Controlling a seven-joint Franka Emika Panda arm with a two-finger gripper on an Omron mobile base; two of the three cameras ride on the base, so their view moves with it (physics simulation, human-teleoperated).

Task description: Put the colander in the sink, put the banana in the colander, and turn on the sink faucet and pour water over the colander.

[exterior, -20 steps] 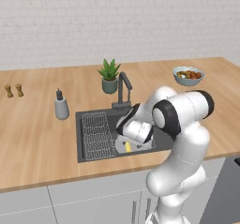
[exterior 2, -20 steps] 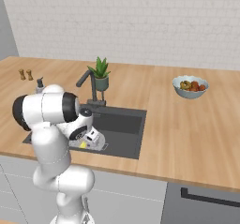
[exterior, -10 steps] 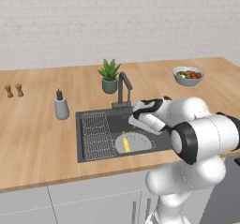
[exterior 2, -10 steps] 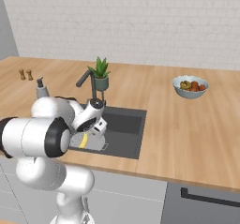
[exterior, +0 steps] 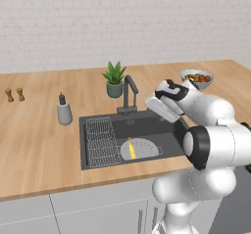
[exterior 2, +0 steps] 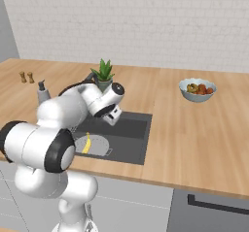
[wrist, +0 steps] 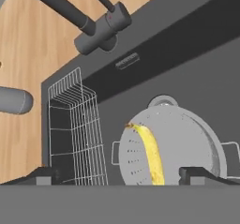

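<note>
On the wooden worktop [exterior: 39,135], left to right: two small shakers [exterior: 14,94], a pale soap dispenser [exterior: 63,111], then the dark sink [exterior: 147,125] with its wire rack [exterior: 99,141] against the left wall. Beside the rack the colander [exterior: 142,149] sits on the basin floor with the banana [exterior: 131,149] lying across its bowl (fruit placed where a stream from above could rinse it and drain through the holes). Behind the basin stands the sink faucet [exterior: 129,94], its spout reaching over the sink, a potted plant [exterior: 114,79] just behind it; no water runs. Further right, the robot's claw [exterior: 158,106] hangs above the right side of the sink, spread wide and holding nothing, near the tap, likely lining up for the handle, the step left to do. A fruit bowl [exterior: 196,78] sits far right, well apart.
</note>
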